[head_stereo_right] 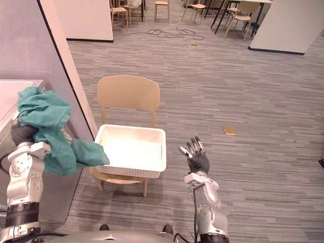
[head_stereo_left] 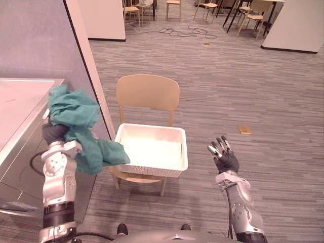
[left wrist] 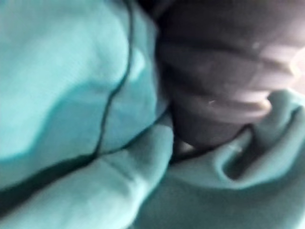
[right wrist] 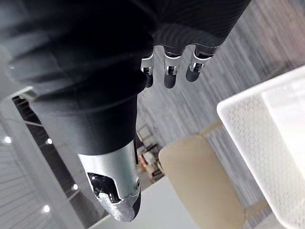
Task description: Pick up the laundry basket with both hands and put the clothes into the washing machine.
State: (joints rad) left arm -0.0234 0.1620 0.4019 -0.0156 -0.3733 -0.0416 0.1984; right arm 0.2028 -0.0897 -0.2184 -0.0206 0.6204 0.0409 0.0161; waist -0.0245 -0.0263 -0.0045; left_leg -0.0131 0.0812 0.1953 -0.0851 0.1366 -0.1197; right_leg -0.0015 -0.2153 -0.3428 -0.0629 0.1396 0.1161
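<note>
A teal cloth (head_stereo_left: 76, 114) hangs bunched over my left hand (head_stereo_left: 53, 132), raised beside the top of the washing machine (head_stereo_left: 20, 101) at the left. The cloth's lower end droops toward the left rim of the white laundry basket (head_stereo_left: 152, 127). The basket stands on a wooden chair (head_stereo_left: 147, 91) with nothing inside it. In the left wrist view the cloth (left wrist: 71, 71) wraps around the hand's dark cover (left wrist: 214, 86). My right hand (head_stereo_left: 225, 159) is open and held up, to the right of the basket and apart from it, with its fingers (right wrist: 171, 71) straight.
A grey partition wall (head_stereo_left: 40, 40) rises behind the washing machine, just left of the chair. A small tan object (head_stereo_left: 244, 129) lies on the carpet at the right. Several chairs and tables (head_stereo_left: 253, 15) stand far back. Open carpet stretches to the right of the basket.
</note>
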